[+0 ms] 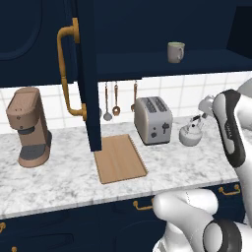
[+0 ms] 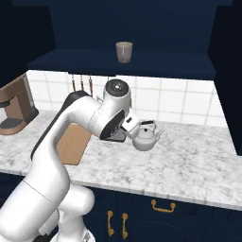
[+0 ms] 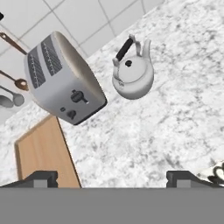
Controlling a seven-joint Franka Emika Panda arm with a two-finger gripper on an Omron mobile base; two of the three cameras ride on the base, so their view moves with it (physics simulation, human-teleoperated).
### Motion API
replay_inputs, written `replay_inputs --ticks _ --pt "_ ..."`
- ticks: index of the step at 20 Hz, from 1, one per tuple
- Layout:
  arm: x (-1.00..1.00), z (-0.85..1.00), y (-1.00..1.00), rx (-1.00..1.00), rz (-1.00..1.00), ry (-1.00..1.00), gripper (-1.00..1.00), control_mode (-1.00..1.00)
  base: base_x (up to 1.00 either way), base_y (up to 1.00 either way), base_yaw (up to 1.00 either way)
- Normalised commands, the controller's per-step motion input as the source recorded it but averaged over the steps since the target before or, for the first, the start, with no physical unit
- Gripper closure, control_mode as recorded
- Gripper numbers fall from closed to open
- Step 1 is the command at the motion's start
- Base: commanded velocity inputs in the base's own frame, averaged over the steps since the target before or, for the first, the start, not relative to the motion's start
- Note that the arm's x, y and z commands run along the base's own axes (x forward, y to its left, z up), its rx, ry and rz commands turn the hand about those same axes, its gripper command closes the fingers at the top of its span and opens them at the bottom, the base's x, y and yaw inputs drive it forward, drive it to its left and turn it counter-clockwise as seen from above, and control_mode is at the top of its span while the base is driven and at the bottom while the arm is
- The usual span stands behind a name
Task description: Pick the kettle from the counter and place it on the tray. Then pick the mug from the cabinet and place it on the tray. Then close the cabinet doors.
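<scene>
Hand view shows the gripper [image 3: 112, 177] spread wide and empty above the kettle [image 3: 132, 74], which looks rigid, smooth and slippery, best pinched by its thin dark upright handle [image 3: 124, 48].

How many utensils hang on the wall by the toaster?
4: utensils hang in a row on the tiles, just left of the toaster; the open cabinet door may hide more.

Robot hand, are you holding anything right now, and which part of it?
Nothing is held. The gripper is open, its two fingertips wide apart with only counter between them. The kettle sits on the counter ahead, untouched.
</scene>
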Motion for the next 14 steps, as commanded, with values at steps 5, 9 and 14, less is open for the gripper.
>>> replay_inputs --ticks 5,9,14 --pt "0.28 -0.11 -0.43 0.15 -0.11 0.0 -1.0 -1.0 0.0 0.0 0.0" --pt "0.38 -0.19 -0.24 0.07 -0.04 0.02 -1.0 -1.0 0.0 0.0 0.0" --pt "0.39 -0.24 -0.06 0.04 -0.05 0.03 -1.0 -1.0 0.0 0.0 0.0"
